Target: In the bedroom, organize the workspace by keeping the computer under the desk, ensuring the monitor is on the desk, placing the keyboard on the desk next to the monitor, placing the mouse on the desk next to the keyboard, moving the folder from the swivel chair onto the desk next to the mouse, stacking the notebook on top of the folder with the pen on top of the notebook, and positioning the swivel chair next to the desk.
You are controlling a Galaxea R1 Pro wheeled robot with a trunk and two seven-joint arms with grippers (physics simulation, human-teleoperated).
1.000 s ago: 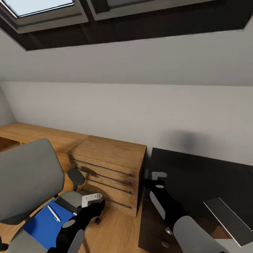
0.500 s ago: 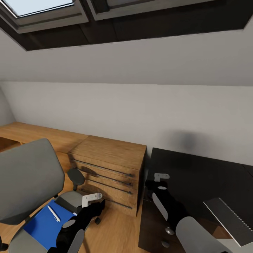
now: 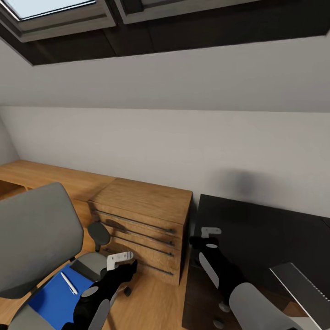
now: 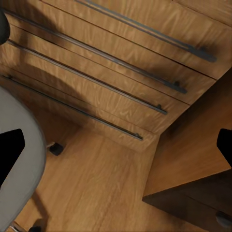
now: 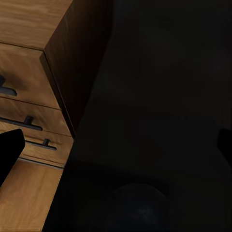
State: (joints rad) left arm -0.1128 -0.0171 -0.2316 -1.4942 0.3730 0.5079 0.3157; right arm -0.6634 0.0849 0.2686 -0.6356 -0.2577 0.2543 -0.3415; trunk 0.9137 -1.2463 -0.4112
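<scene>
Item 1, swivel chair (image 3: 36, 238): grey back at 8 o'clock in the head view, black armrest beside it, seat partly covered.

Item 2, folder (image 3: 57, 295): bright blue, flat on the chair seat.

Item 3, pen (image 3: 69, 283): thin whitish stick lying on the folder.

Item 4, desk (image 3: 261, 229): glossy black surface at 4 o'clock in the head view, dark drawer unit below with round silver knobs.

Item 5, notebook (image 3: 305, 288): dark grey cover with spiral binding at the 4 o'clock edge of the frame, on the surface, cut off by the frame.

Item 6, wooden dresser (image 3: 142, 224): light wood, long bar handles, standing just beside the desk, toward 9 o'clock from it.

Item 7, left end effector (image 4: 116, 140): fingertips spread wide, nothing between them; hangs over the wooden floor (image 4: 96, 183) near the dresser front and the chair seat edge.

Item 8, right end effector (image 5: 116, 145): fingertips spread wide, empty; hangs above the black surface near its edge beside the dresser.
</scene>
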